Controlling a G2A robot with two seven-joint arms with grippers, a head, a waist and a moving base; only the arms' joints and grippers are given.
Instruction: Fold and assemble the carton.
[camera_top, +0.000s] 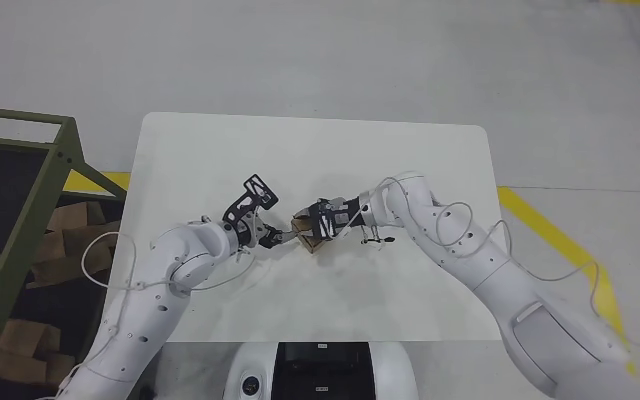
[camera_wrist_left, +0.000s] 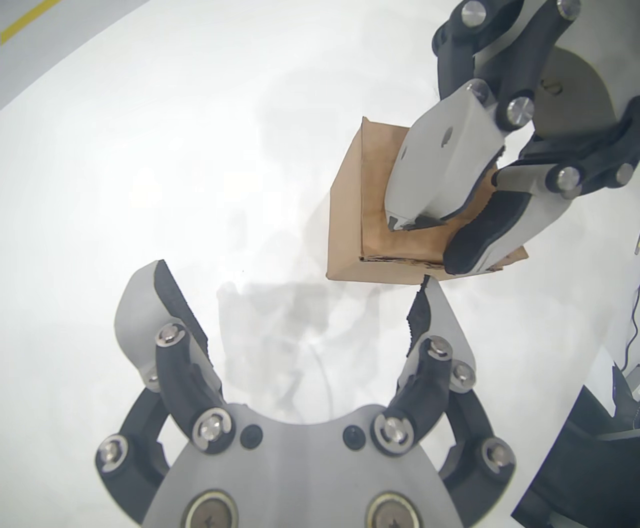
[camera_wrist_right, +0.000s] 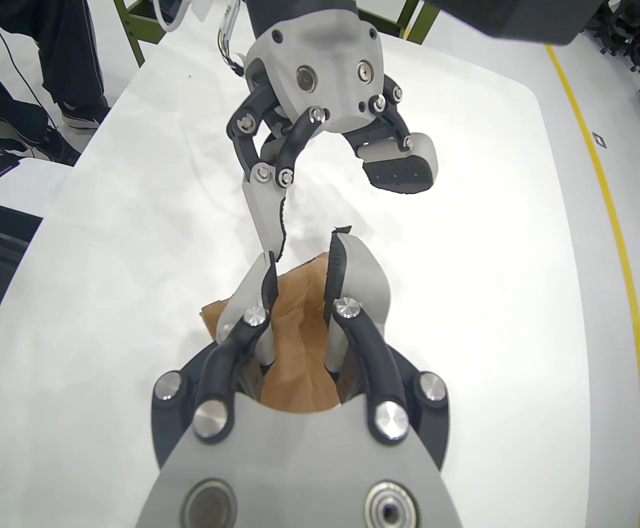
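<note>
While the top view places the one small brown cardboard carton (camera_top: 303, 233) near the middle of the white rounded desk (camera_top: 300, 150), the wrist views give the grips: the right tool (camera_wrist_right: 305, 270) is clamped on a carton flap, and the left tool (camera_wrist_left: 292, 285) (two tools in all) stands spread wide, one fingertip (camera_wrist_left: 436, 320) just beside the carton's edge.

R gripper (camera_wrist_left: 430, 240) clamps carton (camera_wrist_left: 345, 220) mid-table (camera_top: 300, 150), L gripper (camera_wrist_left: 292, 282) just beside; far half gives passing room.
</note>
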